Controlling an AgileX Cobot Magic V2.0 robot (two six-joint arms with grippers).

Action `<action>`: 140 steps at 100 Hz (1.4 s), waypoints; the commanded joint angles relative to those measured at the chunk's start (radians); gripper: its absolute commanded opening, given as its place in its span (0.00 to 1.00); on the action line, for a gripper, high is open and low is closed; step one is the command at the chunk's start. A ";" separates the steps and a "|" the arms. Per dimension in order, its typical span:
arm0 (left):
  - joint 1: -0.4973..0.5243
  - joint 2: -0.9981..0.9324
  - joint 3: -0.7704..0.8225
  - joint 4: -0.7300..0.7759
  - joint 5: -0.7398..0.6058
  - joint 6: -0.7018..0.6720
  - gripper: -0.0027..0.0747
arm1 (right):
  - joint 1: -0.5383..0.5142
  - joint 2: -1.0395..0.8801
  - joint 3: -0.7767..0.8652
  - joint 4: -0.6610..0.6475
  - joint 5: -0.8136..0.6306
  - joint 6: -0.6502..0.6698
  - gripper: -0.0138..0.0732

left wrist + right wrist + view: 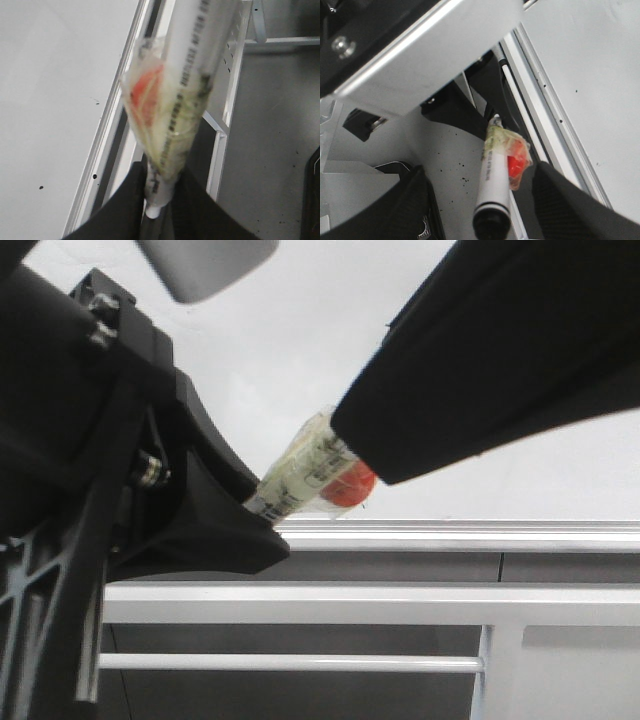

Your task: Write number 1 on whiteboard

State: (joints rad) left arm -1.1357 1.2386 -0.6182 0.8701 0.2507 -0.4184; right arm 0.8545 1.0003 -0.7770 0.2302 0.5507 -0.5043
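Left gripper (160,200) is clamped on the marker (187,85) tip; right gripper (485,205) sits wide open around its other end – mid handoff. Whiteboard (330,360) lies beyond the tip, no stroke visible. Risk – taped wrap slips, marker drops or twists

The whiteboard (300,370) is pale and flat, with a silver bottom rail (460,534) (aluminium, it seems). Only tiny black specks (41,188) show on its surface.
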 commanded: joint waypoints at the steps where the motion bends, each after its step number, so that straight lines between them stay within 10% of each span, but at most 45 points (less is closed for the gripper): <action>1: -0.006 -0.026 -0.032 0.008 -0.030 -0.010 0.01 | 0.000 -0.003 -0.036 0.009 -0.065 -0.002 0.63; 15: -0.006 -0.026 -0.032 0.010 -0.030 -0.010 0.01 | 0.000 -0.001 -0.036 0.009 -0.061 -0.002 0.46; 28: -0.006 -0.026 -0.032 0.012 -0.030 -0.010 0.01 | 0.000 -0.001 -0.036 0.009 -0.036 -0.002 0.07; 42: -0.006 -0.026 -0.032 0.014 -0.030 -0.010 0.06 | 0.000 -0.001 -0.036 0.005 -0.031 -0.004 0.09; 73: -0.006 -0.050 -0.032 -0.049 -0.003 -0.010 0.59 | -0.006 -0.011 -0.054 0.008 -0.020 -0.005 0.09; 109: -0.008 -0.314 -0.032 -0.199 0.074 -0.010 0.46 | -0.119 -0.181 -0.058 -0.048 -0.040 0.055 0.09; 129: -0.008 -0.444 -0.026 -0.302 0.178 -0.010 0.01 | -0.183 -0.361 0.040 -0.057 -0.079 0.055 0.09; 140: -0.008 -0.480 -0.013 -0.302 0.171 -0.010 0.01 | -0.184 -0.491 0.151 -0.057 -0.149 0.137 0.09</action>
State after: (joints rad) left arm -1.1357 0.7864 -0.6135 0.5702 0.4635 -0.4189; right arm 0.6790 0.5959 -0.6671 0.1782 0.5246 -0.4251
